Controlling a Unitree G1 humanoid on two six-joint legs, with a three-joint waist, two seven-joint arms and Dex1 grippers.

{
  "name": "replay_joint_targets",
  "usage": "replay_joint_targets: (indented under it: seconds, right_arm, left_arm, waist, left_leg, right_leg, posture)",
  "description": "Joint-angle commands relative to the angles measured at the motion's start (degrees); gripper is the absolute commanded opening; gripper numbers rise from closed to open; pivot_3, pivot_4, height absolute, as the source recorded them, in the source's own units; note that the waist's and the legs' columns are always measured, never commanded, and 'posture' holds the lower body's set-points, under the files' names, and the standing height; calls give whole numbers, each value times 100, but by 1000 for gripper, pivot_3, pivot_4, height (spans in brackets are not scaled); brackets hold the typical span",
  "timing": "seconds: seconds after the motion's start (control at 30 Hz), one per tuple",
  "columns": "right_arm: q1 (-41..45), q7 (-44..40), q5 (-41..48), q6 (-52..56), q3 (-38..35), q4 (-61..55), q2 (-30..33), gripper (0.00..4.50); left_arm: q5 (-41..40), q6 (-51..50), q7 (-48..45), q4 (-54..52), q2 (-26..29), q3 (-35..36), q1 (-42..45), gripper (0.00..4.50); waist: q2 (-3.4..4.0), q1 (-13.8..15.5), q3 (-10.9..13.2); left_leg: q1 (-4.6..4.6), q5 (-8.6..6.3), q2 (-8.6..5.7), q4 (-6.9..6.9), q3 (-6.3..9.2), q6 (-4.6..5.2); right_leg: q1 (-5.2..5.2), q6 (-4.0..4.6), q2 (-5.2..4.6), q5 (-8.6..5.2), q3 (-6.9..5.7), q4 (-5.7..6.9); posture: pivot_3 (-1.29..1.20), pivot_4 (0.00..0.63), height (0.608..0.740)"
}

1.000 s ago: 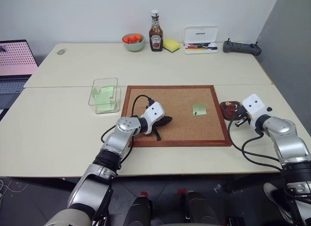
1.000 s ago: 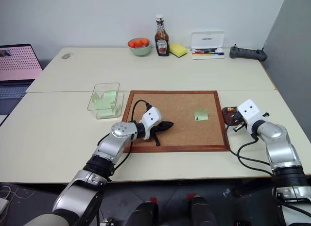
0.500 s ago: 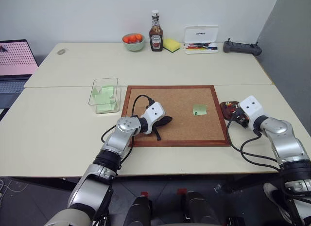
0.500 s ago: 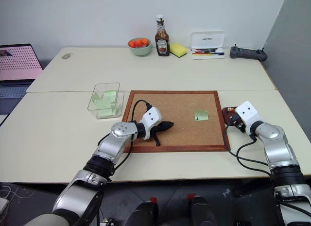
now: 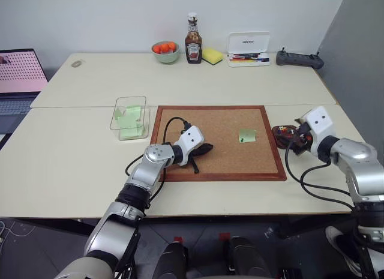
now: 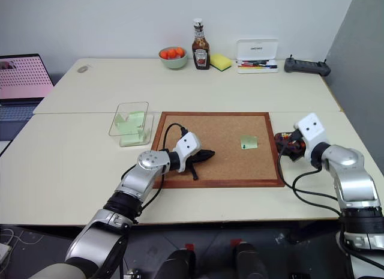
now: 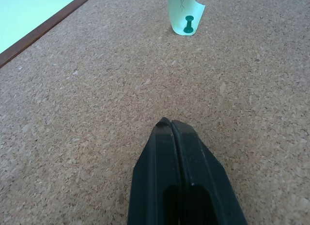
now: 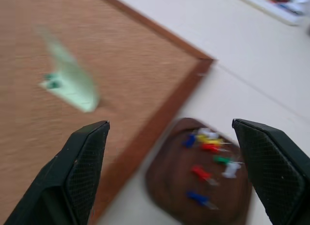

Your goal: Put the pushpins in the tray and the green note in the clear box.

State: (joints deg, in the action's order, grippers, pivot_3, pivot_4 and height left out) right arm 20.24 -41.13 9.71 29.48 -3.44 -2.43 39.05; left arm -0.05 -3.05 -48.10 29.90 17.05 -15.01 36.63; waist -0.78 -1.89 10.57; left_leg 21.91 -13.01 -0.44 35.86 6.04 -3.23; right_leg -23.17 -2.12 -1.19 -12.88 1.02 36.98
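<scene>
right gripper has just spread wide above the tray, pushpins lying inside. left gripper rests closed on the cork board. green note remains pinned by a green pushpin, so another pull follows.

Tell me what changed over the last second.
The right gripper opened over the tray and pulled up and back from it; several pushpins lie in the tray. The left gripper stayed shut on the cork board. The green note is still pinned there.
</scene>
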Motion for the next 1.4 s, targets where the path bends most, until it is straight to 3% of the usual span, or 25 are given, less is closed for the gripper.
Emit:
replay_joint_targets:
  seconds: [0.03, 0.23, 0.7, 0.8, 1.4]
  right_arm:
    - [-41, -232, 356, 345, 168, -622, -131, 4309]
    - [218, -176, 324, 446, 696, -562, -585, 4309]
    - [1028, 259, -131, -381, 920, 1108, -1378, 4309]
    - [1080, 271, -165, -468, 904, 1260, -1417, 3885]
    - [1109, 320, -209, -650, 851, 1420, -1478, 86]
  left_arm:
    - [267, -123, -17, 373, 40, -192, -175, 0]
    - [289, -116, -44, 348, 55, -223, -192, 0]
    - [293, -130, -2, 301, 62, -219, -219, 0]
    - [294, -129, 1, 294, 63, -221, -220, 0]
    - [309, -127, 7, 288, 63, -235, -234, 0]
  waist:
    - [0, -2, 0]
    - [-1, -3, -1]
    - [0, 1, -2]
    - [1, 1, -2]
    - [1, 0, -2]
  left_leg:
    - [-1, 0, 1, 0, 1, 0]
    - [-2, 0, 2, 0, 2, 0]
    - [-1, 0, 0, -2, 4, 0]
    - [-3, 0, 1, -2, 4, 0]
    - [-2, 0, 1, -2, 4, 0]
  right_leg:
    - [0, 0, 0, 0, -1, 1]
    - [0, 0, 1, 0, -3, 1]
    - [-1, 0, 0, 0, -4, 1]
    - [-1, 0, 1, 0, -5, 3]
    - [-1, 1, 1, 0, -5, 4]
  posture:
    - [0, 150, 740]
    - [0, 150, 740]
    - [0, 150, 740]
    - [0, 150, 740]
    - [0, 150, 740]
